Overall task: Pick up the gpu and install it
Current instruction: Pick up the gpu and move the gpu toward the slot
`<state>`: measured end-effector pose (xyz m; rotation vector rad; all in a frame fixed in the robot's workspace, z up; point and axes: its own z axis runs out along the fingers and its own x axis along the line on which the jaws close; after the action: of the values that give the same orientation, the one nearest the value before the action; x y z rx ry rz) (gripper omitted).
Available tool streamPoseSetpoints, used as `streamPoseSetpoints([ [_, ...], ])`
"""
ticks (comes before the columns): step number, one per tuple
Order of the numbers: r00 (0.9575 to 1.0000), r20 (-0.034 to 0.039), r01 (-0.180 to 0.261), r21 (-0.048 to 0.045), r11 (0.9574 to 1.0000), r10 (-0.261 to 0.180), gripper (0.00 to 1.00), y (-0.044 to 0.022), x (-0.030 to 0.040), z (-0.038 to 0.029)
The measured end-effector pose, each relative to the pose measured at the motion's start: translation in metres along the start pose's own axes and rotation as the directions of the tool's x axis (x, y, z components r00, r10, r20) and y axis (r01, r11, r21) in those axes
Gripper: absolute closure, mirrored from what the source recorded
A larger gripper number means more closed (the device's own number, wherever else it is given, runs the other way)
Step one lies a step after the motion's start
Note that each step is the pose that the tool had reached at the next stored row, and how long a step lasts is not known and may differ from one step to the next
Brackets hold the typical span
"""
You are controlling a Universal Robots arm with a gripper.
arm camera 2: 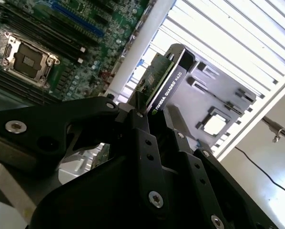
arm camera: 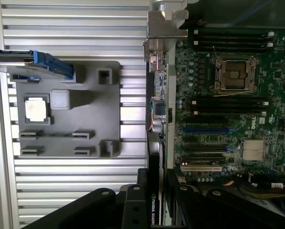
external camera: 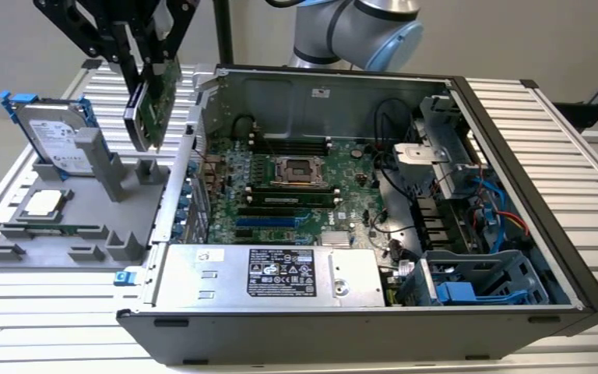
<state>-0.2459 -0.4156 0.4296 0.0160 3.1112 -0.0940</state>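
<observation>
1. gpu (arm camera 2: 167, 86): white lettering runs along its black edge in the second wrist view; not transcribed.
2. power supply (external camera: 190, 276): dark label (external camera: 286, 273) with rows of fine white print and marks, too small to read.
3. hard drive (external camera: 40, 117): white label (external camera: 60, 148), its print illegible.
4. case (external camera: 278, 86): small white sticker (external camera: 320, 92) on the far wall, unreadable.

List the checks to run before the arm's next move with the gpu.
1. Grip: gripper shut on the gpu, ok.
2. gpu clear of the gray fixture: hangs above it, ok.
3. Free blue slot on the motherboard: ok.
4. gpu over the case: outside its wall, not ok.
5. gpu edge lined up with a slot: not ok.
</observation>
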Motion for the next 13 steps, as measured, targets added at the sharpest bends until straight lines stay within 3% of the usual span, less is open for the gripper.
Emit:
streamPoseSetpoints([
  [13, 1.0, 0.0, 0.0, 0.0, 1.0, 0.0, 1.0, 0.0001, -0.0114, 0.0003],
])
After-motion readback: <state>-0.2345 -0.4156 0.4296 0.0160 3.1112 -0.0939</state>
